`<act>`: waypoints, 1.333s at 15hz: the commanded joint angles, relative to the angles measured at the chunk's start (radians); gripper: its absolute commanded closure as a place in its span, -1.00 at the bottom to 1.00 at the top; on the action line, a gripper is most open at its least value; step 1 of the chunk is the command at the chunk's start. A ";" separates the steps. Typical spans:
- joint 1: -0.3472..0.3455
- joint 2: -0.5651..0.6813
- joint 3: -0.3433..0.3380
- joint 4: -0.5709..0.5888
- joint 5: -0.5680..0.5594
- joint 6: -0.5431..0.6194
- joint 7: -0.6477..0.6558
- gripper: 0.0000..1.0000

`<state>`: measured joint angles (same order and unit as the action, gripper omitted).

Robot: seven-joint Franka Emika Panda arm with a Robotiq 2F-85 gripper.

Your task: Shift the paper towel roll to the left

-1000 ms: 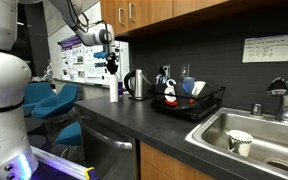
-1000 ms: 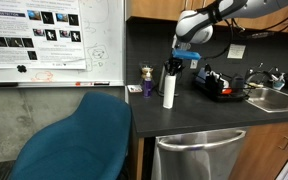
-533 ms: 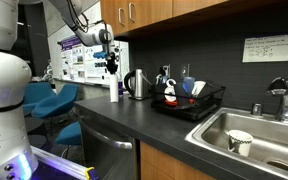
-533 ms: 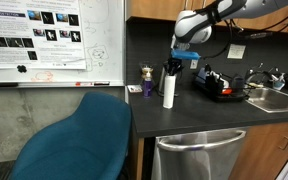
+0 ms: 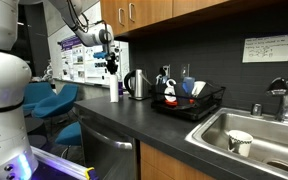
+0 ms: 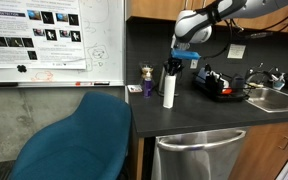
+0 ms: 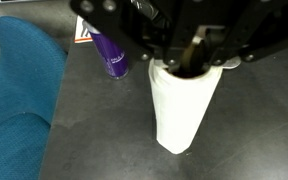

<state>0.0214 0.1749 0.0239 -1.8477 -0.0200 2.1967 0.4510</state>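
Observation:
The paper towel roll (image 5: 114, 91) (image 6: 169, 89) stands upright on the dark counter near its end, in front of the steel kettle (image 5: 136, 84). My gripper (image 5: 111, 66) (image 6: 180, 63) hangs straight above the roll, fingertips level with its top. In the wrist view the roll (image 7: 184, 110) runs down from my jaws (image 7: 189, 62), which are at its open top. The dark finger parts hide whether they press on the paper.
A purple bottle (image 6: 147, 82) (image 7: 109, 55) stands close beside the roll. A dish rack (image 5: 189, 102) with dishes and a sink (image 5: 259, 135) lie further along the counter. A blue chair (image 6: 79, 140) sits past the counter's end, with a whiteboard (image 6: 54, 40) behind it.

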 commanded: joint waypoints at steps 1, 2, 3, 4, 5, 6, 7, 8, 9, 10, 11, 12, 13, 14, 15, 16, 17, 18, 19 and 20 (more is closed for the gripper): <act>0.014 -0.003 -0.013 0.000 0.001 -0.004 -0.001 0.03; 0.014 -0.006 -0.013 -0.002 0.000 -0.003 0.000 0.03; 0.015 -0.007 -0.014 -0.003 -0.003 -0.002 0.001 0.03; 0.015 -0.009 -0.013 -0.004 -0.001 -0.003 -0.001 0.88; 0.015 -0.010 -0.013 -0.004 -0.001 -0.004 -0.001 0.92; 0.015 -0.011 -0.013 -0.004 -0.002 -0.004 -0.001 1.00; 0.015 -0.013 -0.014 -0.005 -0.003 -0.004 0.000 1.00; 0.015 -0.015 -0.014 -0.006 -0.004 -0.004 0.001 1.00; 0.016 -0.018 -0.015 -0.009 -0.011 -0.003 0.004 1.00; 0.016 -0.021 -0.015 -0.011 -0.012 -0.003 0.005 1.00; 0.016 -0.026 -0.016 -0.012 -0.013 -0.005 0.006 1.00; 0.016 -0.029 -0.016 -0.012 -0.013 -0.009 0.006 1.00; 0.016 -0.035 -0.017 -0.013 -0.017 -0.012 0.008 1.00; 0.016 -0.042 -0.017 -0.016 -0.020 -0.014 0.009 1.00; 0.016 -0.050 -0.017 -0.018 -0.021 -0.018 0.008 1.00; 0.016 -0.056 -0.018 -0.019 -0.024 -0.020 0.011 1.00; 0.016 -0.066 -0.017 -0.022 -0.027 -0.024 0.012 1.00; 0.015 -0.075 -0.016 -0.024 -0.026 -0.029 0.010 1.00; 0.016 -0.089 -0.015 -0.033 -0.029 -0.030 0.010 1.00; 0.015 -0.100 -0.014 -0.037 -0.031 -0.035 0.009 1.00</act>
<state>0.0214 0.1355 0.0203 -1.8492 -0.0302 2.1874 0.4508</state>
